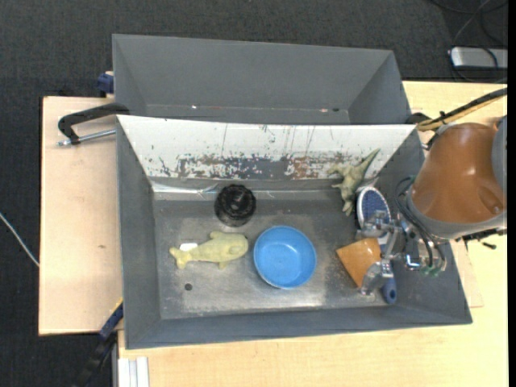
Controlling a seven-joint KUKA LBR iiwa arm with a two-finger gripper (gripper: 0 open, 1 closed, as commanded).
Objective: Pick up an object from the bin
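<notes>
My gripper [385,266] sits just beside an orange wedge [356,260], right end of the grey bin [242,301].
The wedge narrows toward the near wall; I cannot tell whether my gripper is open or closed.

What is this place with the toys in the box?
Probably a robot test lab: a gripper hangs in a grey metal bin of small things, like a blue bowl and yellow toy animal.
</notes>
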